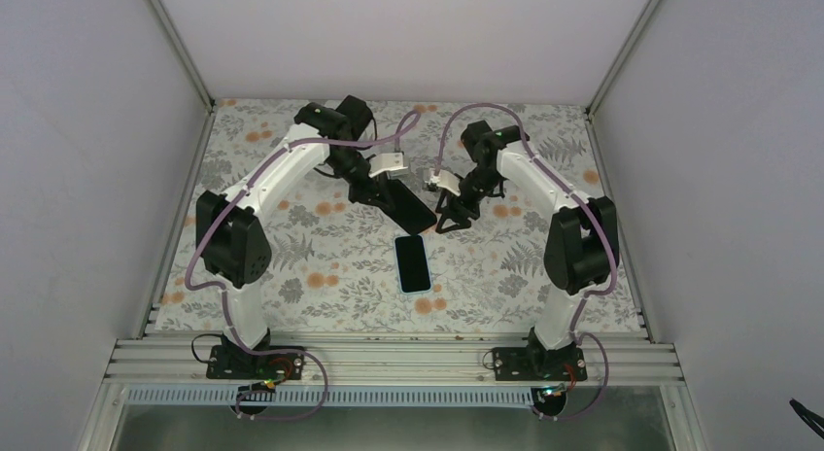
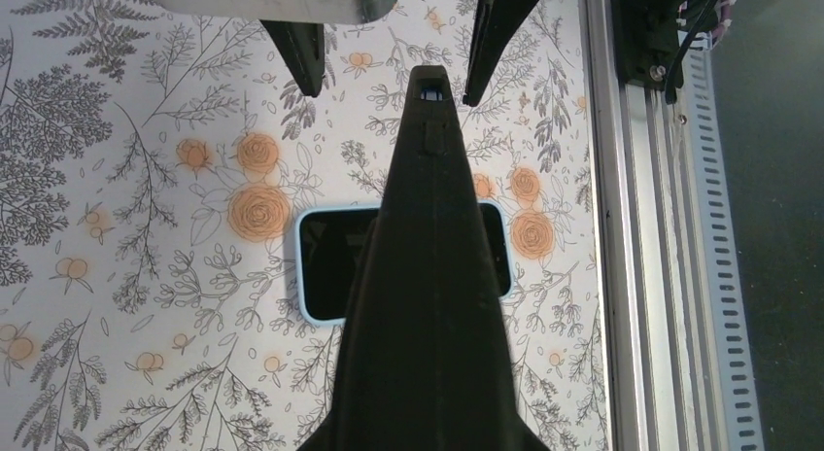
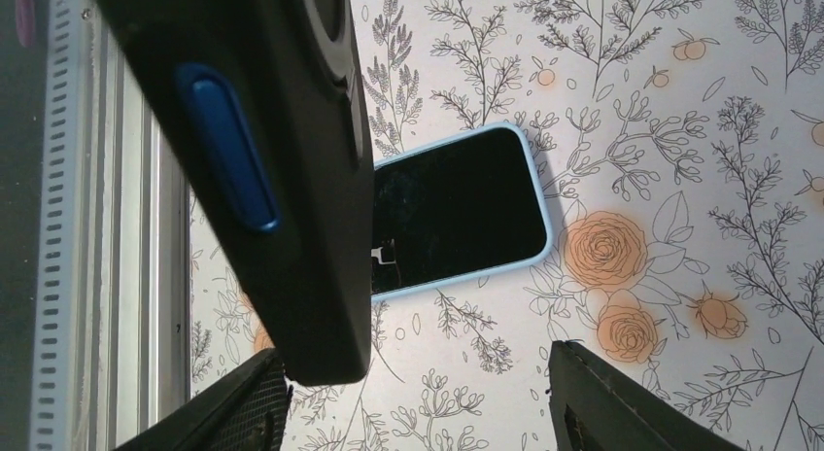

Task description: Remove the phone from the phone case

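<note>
Top external view is showing the left claw [image 1: 386, 187] clamping shut on the black case [image 1: 412, 210] and holding it tilted up off the tabletop [image 1: 311, 266], I'm guessing to keep the shell clear of the phone. The light-blue phone [image 1: 413, 263] is lying screen-up on the tabletop just in front of it, looking already free. The right claw [image 1: 453, 216] is hanging open beside the case, gripping nothing.
</note>
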You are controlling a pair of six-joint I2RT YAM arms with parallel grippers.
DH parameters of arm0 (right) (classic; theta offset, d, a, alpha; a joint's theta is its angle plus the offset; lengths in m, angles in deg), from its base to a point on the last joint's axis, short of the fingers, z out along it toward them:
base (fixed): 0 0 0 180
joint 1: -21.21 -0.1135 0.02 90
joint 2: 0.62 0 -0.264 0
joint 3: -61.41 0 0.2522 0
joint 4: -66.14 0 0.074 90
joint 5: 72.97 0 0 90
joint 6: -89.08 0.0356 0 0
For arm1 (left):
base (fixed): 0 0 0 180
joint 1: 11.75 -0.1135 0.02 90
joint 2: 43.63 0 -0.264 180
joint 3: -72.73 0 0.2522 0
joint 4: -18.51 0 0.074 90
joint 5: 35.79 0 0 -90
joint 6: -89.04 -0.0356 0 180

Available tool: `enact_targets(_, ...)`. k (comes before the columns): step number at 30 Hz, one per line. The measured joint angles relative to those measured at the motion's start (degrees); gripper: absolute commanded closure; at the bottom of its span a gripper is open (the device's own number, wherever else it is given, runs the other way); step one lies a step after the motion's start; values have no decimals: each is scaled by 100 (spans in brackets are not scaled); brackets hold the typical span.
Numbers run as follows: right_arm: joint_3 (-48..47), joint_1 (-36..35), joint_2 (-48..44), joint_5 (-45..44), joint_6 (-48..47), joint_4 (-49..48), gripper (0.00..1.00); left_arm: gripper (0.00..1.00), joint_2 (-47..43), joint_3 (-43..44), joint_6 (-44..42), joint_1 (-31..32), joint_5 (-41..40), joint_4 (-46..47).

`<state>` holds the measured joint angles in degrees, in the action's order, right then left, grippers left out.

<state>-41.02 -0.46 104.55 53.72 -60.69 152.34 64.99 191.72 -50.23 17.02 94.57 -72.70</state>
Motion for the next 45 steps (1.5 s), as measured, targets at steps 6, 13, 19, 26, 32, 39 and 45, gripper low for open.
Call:
enact_targets(6,11,0,0,13,2,-48,38,98,66,114,-4,0,68,2)
enact_targets(13,-20,35,46,17,22,-146,40,98,66,114,-9,0,140,-15)
enact_targets(19,-160,162,254,98,-44,-33,40,98,63,46,-11,-4,131,138)
enact_targets(26,-629,339,654,63,-219,330,41,98,-105,-330,-17,48,127,459)
enact_targets(32,-1331,496,1080,-81,-286,385,42,98,-275,-463,-98,282,216,293)
enact_targets(39,-1268,601,1036,-87,-289,74,37,98,-284,-378,-125,459,402,-24)
enact_targets(45,-175,601,214,-74,-352,63,36,98,-186,-74,-116,221,389,-33)
